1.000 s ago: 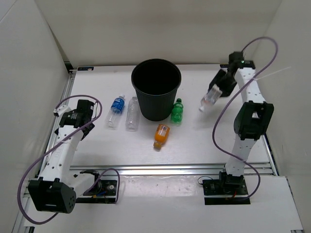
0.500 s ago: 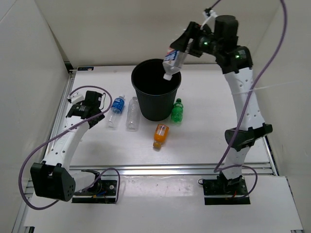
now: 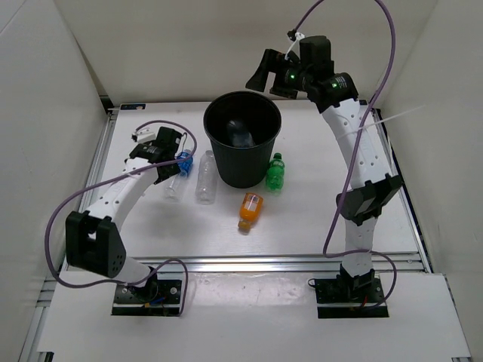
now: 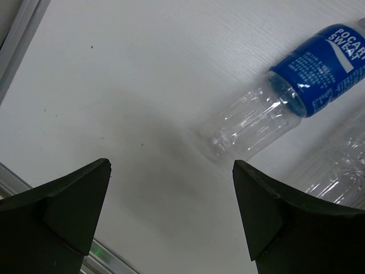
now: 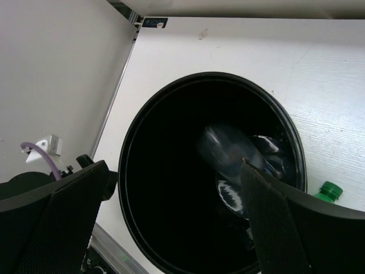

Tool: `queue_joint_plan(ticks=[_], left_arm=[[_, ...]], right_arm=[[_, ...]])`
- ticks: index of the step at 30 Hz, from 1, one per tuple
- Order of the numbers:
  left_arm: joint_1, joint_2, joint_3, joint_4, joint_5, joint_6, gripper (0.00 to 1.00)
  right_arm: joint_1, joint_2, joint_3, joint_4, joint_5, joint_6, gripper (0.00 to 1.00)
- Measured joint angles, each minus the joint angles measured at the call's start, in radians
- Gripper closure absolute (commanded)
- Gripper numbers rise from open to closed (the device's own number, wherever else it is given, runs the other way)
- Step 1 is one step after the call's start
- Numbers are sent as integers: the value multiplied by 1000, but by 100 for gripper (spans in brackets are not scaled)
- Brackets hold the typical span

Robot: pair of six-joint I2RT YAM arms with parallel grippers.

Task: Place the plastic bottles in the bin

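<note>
The round black plastic bin [image 3: 241,139] stands at the middle of the white table [image 3: 324,219], and above its far rim the right gripper [image 3: 266,81] hangs with its jaws spread wide and empty. A blurred clear plastic bottle [image 5: 228,154], which those jaws still clamped over the rim half a second ago, is now inside the bin. The left gripper [image 4: 171,166], jaws equally wide and holding nothing, has moved in over the lying clear plastic bottle with a blue label [image 4: 285,108]. The plain clear plastic bottle [image 3: 205,176], green plastic bottle [image 3: 275,172] and orange plastic bottle [image 3: 250,210] lie unmoved near the bin's base.
</note>
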Motion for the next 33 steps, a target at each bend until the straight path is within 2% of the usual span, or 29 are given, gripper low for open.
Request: queue_joint_plan(ticks=[7, 15, 27, 33], left_arm=[[-27, 135, 76, 64, -32, 84, 1], [-27, 309, 139, 150, 67, 162, 1], [-5, 447, 148, 192, 142, 153, 1], [48, 515, 162, 206, 212, 131, 16]], right_arm=[[-44, -68, -41, -10, 9, 2, 0], [-100, -196, -120, -25, -13, 4, 0], [-100, -241, -164, -33, -80, 6, 0], [-100, -244, -174, -38, -93, 5, 0]])
